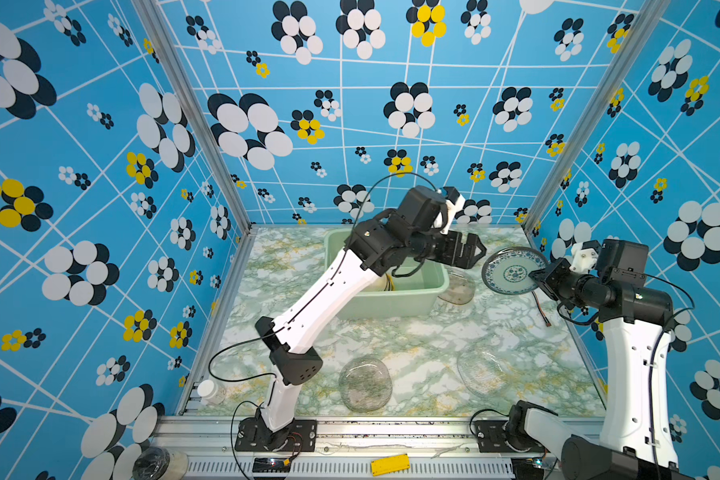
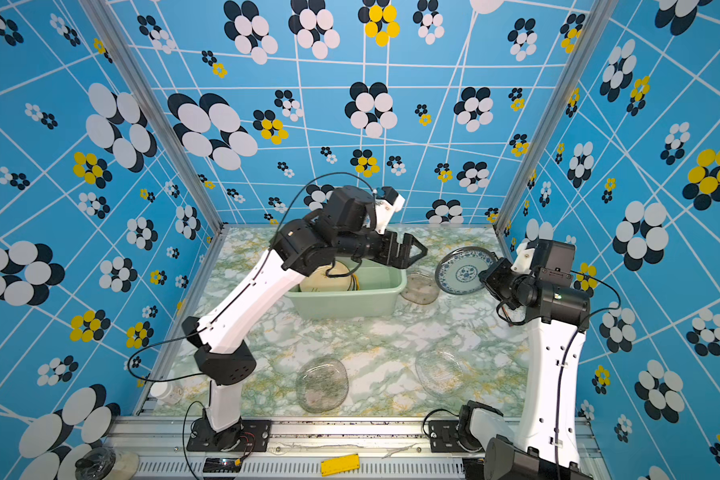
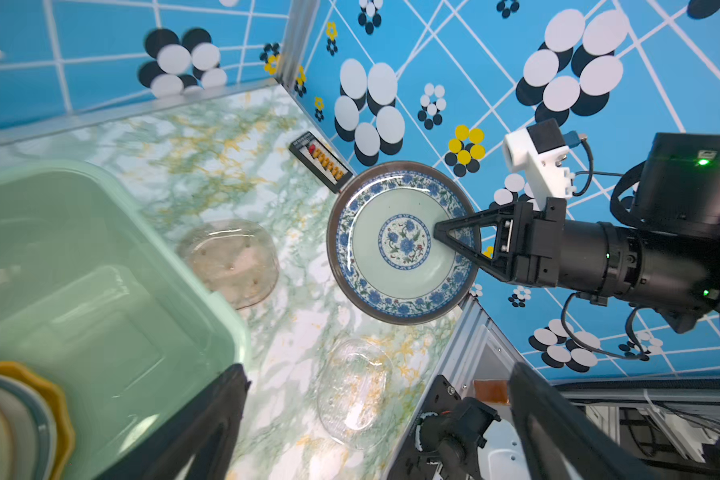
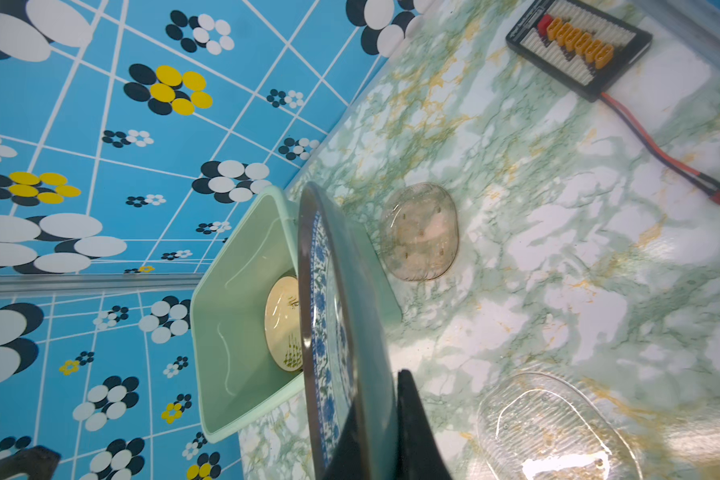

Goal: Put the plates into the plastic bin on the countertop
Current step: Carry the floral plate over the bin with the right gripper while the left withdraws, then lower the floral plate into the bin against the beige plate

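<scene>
Right fingers clamped on blue-patterned plate rim; left fingers spread wide near plastic bin; board lettering unreadable.

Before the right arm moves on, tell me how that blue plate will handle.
The blue plate looks glazed and rigid, so probably slippery. The right gripper pinches only its rim, so it may swing or slide. It would likely chip if knocked on the bin.
</scene>
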Action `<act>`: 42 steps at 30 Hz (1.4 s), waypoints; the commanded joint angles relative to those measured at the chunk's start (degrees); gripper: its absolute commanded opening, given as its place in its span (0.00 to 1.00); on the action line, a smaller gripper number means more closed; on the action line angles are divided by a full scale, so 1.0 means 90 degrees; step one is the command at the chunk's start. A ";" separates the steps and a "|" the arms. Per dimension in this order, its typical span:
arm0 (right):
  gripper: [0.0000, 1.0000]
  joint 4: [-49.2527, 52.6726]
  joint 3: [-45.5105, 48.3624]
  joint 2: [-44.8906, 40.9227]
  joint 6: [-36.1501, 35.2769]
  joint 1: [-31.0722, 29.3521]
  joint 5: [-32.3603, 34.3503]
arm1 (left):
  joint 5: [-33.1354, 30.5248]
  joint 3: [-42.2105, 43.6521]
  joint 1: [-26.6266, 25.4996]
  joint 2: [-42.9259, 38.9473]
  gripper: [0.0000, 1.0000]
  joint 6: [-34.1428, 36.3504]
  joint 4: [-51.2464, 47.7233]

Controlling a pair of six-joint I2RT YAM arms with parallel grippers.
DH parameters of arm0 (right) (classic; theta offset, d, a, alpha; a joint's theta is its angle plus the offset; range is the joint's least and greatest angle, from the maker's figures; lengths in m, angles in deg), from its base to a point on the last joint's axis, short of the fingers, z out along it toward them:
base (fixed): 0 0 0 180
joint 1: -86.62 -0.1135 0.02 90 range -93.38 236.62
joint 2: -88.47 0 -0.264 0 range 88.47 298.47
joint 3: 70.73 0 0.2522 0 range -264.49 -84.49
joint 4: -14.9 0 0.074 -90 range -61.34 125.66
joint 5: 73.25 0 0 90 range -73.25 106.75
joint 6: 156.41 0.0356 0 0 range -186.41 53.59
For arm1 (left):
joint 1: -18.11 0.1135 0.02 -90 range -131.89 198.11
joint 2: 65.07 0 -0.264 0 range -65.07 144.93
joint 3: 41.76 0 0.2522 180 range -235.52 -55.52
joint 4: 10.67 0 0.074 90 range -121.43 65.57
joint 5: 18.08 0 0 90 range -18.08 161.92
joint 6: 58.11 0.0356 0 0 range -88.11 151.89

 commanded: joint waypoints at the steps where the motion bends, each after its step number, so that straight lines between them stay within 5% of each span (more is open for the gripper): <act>1: 0.00 -0.0367 -0.0264 0.0124 0.0801 -0.0562 -0.0041 | 0.0009 0.1252 0.0533 -0.0996 0.99 0.0385 0.0059; 7: 0.00 -0.0594 -0.0896 0.0790 0.1159 -0.1896 0.0621 | 0.0296 0.4387 0.1861 -0.3099 0.99 -0.0092 0.1878; 18: 0.00 -0.1027 -0.2569 0.2995 0.1354 -0.3964 0.1295 | -0.0337 0.7739 0.3127 -0.5282 0.99 -0.0597 0.3247; 31: 0.00 -0.0773 -0.4981 0.6155 0.0760 -0.5153 0.1145 | -0.1059 0.8215 0.3365 -0.5716 0.99 -0.0650 0.2551; 42: 0.00 -0.1080 -0.4671 0.7072 0.0704 -0.5466 0.0974 | -0.0861 0.8242 0.3363 -0.5506 0.99 -0.0969 0.2707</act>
